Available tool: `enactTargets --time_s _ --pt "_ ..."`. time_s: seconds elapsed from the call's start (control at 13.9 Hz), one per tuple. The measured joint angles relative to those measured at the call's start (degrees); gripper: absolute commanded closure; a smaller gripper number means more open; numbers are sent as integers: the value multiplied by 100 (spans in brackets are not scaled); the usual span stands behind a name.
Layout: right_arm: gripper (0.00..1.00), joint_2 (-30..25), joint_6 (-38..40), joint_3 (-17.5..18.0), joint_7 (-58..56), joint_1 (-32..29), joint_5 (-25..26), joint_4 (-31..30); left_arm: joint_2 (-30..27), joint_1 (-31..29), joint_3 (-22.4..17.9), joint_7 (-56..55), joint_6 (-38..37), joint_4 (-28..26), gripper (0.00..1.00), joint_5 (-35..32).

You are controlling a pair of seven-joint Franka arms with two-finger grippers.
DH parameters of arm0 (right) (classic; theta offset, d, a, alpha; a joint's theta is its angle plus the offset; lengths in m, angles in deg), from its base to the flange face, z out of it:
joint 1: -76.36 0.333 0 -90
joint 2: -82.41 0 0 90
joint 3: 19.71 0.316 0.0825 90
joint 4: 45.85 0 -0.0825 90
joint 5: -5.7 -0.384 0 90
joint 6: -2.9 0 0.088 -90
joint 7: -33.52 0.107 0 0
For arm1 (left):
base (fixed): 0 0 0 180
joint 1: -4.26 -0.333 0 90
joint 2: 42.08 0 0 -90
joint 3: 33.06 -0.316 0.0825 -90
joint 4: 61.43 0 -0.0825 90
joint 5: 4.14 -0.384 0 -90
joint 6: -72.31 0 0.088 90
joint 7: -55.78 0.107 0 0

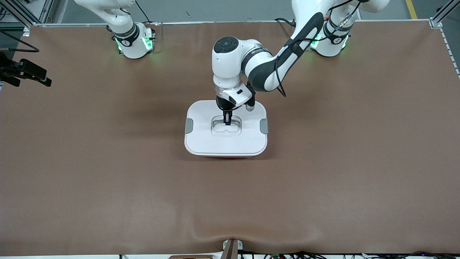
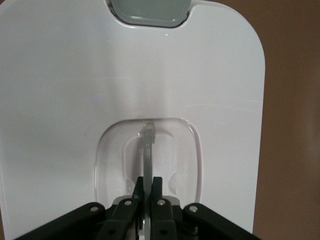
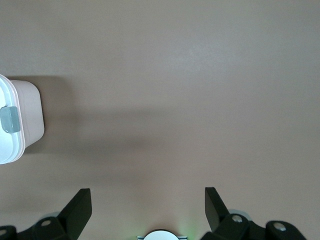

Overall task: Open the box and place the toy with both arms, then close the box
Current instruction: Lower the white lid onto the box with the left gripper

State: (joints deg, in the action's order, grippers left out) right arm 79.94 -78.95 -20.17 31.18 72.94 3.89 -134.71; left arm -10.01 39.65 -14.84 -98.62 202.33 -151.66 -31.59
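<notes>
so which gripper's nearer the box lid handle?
Left. The left gripper is shut on the handle in the lid's recess. The right gripper waits open over the right arm's end of the table, well clear of the box.

White jointed arms (image 1: 251, 61), black joints, cables, green-lit bases (image 1: 134, 45).

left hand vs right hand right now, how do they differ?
The left hand is shut on the lid handle of the box; the right hand is open and holds nothing. The left hand is down on the lid; the right hand waits over bare table toward the right arm's end. Both have black fingers.
</notes>
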Motion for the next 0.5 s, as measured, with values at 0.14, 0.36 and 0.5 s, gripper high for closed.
enactTargets --time_s 0.14,0.36,0.5 --pt "0 6 0 4 -21 5 4 -9 2 1 0 0 0 4 100 -5" --pt "0 15 -5 12 -23 9 68 -18 16 17 0 -70 0 12 100 -5" --pt "0 19 -19 12 -24 9 80 -20 38 30 0 -78 0 43 100 -5"
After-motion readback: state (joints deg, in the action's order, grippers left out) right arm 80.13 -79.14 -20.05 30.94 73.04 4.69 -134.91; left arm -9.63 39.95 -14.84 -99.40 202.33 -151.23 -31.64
